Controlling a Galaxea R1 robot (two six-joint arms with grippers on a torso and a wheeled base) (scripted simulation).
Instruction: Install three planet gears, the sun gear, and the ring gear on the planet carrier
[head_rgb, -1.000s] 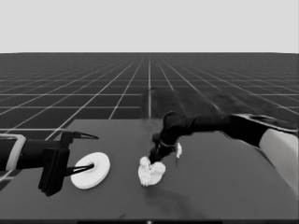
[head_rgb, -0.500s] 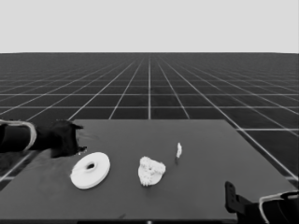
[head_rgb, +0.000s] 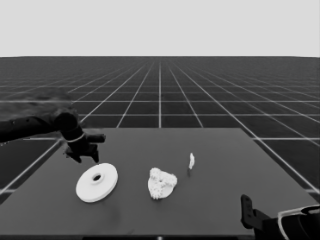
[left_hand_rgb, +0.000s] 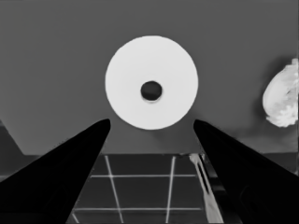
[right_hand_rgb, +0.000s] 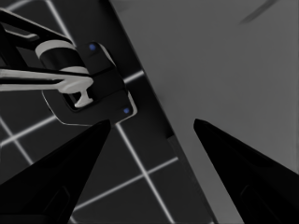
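Note:
The larger round part (head_rgb: 97, 182), a flat white disc with a dark centre hole, lies on the table's left half. In the left wrist view this larger round part (left_hand_rgb: 151, 88) lies just beyond the fingertips. My left gripper (head_rgb: 87, 156) hovers just behind it, open and holding nothing; the left gripper (left_hand_rgb: 150, 122) has its fingers spread less wide than the disc. At mid-table small toothed gears (head_rgb: 159, 178) sit bunched on the smaller round part (head_rgb: 171, 186), and the cluster of gears (left_hand_rgb: 282, 100) shows at the wrist picture's edge. My right gripper (head_rgb: 248, 212) is parked at the lower right corner, open.
A thin white piece (head_rgb: 191, 160) stands upright right of the gear cluster. The right wrist view shows the right gripper (right_hand_rgb: 152, 121) over the table's corner, the floor grid, and dark machinery with blue lights (right_hand_rgb: 88, 88) beyond the edge.
The right arm left the gear cluster and pulled back to the lower right corner. The left arm drew away to the left, then came in toward the larger round part.

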